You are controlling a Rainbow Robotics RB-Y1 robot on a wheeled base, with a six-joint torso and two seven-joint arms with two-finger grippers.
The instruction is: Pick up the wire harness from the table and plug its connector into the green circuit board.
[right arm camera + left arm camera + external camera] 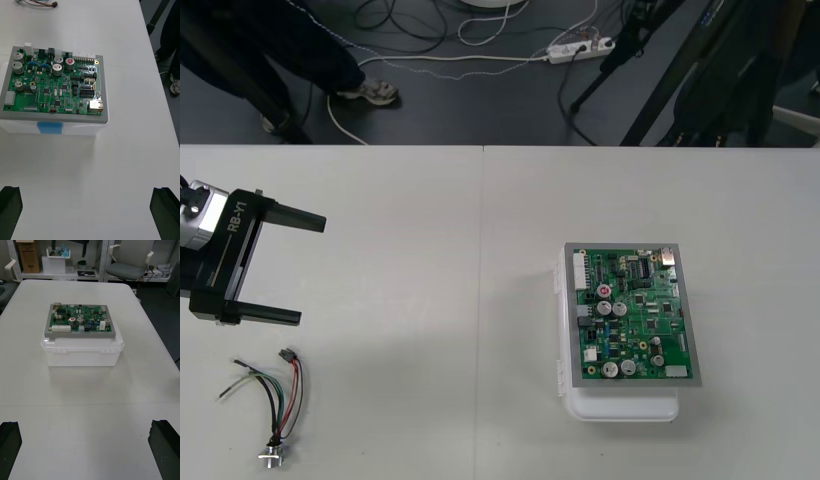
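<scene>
Front view: red, black, green wire harness (275,400) is lying curled near the left end effector (312,270), which is gaping empty.

— Where is the left gripper (312,270)?
— At the robot's left side, on its silver wrist (202,222); its two black fingers (290,215) point sideways toward the middle, level and parallel, spread wide.
— And the right gripper (88,191)?
— Its dark fingers (9,210) stand far apart as well; nothing sits between them.
</scene>
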